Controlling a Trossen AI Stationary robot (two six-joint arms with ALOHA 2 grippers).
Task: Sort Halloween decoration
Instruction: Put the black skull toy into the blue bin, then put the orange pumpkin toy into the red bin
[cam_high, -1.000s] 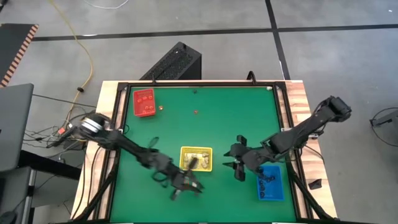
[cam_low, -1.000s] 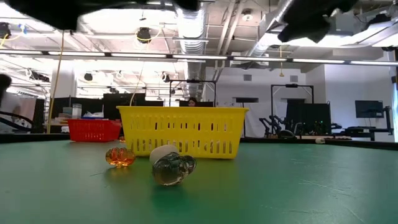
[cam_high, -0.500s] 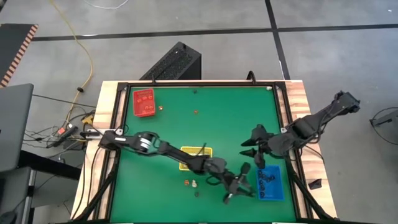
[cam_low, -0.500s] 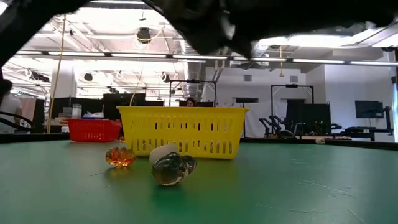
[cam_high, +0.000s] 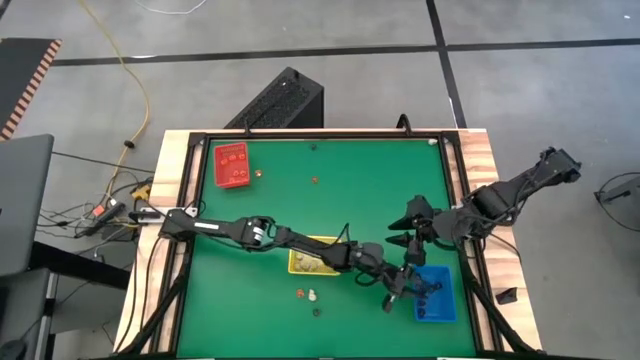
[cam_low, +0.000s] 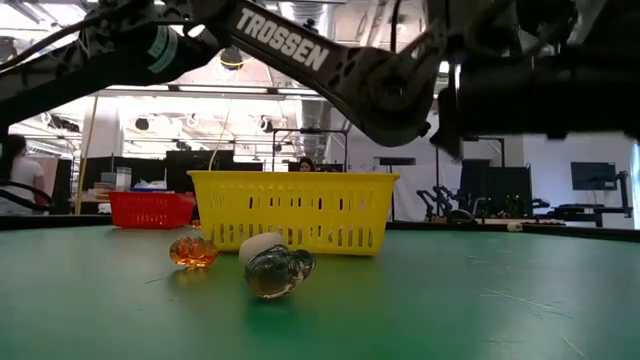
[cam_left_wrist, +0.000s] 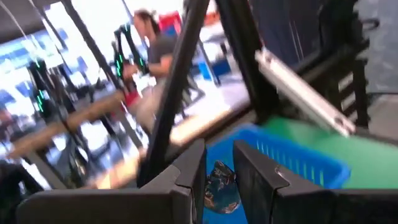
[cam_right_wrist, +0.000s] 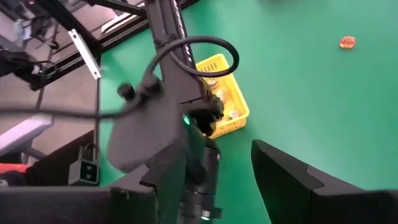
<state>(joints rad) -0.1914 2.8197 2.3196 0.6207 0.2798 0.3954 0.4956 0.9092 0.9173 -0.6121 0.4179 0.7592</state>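
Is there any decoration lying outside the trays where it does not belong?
Yes. Three trinkets lie loose on the green table just in front of the yellow tray. Two more small ones sit on the bare mat near the red tray.

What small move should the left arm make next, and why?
Probably carry on over the blue tray and open there. The left tool is shut on a dark trinket, with the tray just ahead and already holding dark pieces. The right tool waits beside it.
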